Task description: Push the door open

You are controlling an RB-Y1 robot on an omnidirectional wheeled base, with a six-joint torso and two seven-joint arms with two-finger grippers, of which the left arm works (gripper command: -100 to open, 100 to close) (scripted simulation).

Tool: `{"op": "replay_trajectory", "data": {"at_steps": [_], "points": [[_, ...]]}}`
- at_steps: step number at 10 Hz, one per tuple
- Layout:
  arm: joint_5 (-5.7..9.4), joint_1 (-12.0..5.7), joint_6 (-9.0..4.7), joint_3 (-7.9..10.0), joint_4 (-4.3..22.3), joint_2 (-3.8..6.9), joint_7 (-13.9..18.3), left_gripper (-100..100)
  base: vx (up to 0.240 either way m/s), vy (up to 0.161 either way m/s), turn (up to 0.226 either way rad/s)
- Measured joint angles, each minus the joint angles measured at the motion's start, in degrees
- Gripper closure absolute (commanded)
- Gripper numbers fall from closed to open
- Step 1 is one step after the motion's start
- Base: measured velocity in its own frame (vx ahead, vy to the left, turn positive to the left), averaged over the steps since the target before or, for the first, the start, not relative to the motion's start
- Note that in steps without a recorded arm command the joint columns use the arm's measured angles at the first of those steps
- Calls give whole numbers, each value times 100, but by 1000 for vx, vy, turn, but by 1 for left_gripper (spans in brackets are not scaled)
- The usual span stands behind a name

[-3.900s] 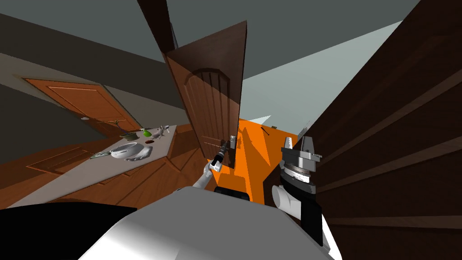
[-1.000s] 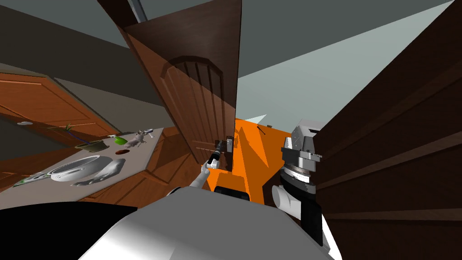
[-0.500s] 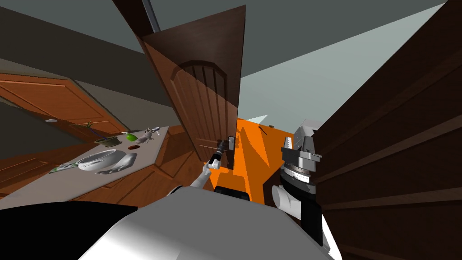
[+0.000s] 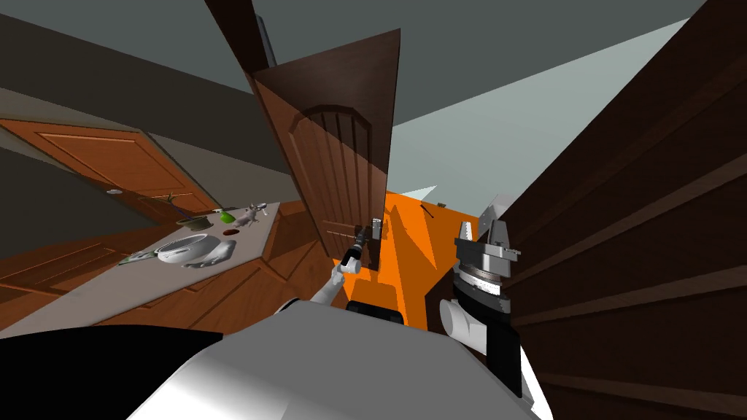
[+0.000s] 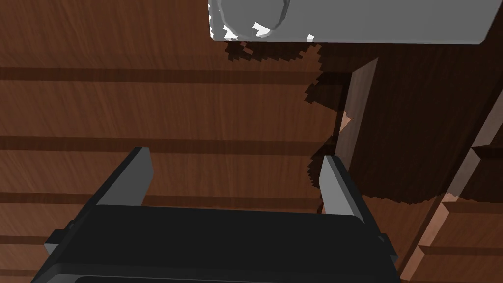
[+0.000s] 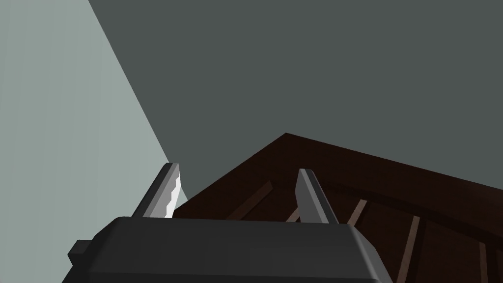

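Head view, dark brown panelled door, ajar

A dark brown panelled wooden door stands ajar straight ahead, with the left gripper at its lower free edge, just beside a small grey plate. To the left, a long grey-topped wooden counter carries a round white bowl. An orange floor lies beyond the door; the right gripper is raised to its right, close beside a second dark panelled wooden door.
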Motion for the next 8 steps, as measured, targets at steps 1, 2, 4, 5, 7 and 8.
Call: {"op": "replay_trajectory", "data": {"at_steps": [1,2,4,5,7,8], "points": [[132,50,34,-87,-95,-27,-86,-100,-108,-86,58],[234,17,25,-155,-50,-60,-146,-100,-82,-157,54],[349,-4,-24,-241,11,-132,-227,-100,6,-9,1],[342,24,-10,-234,-29,-83,-240,-100,94,116,-26],[341,-45,-33,-211,61,50,-247,-100,193,104,-22],[329,-39,-48,-188,62,81,-267,-100,205,3,-12]]}}
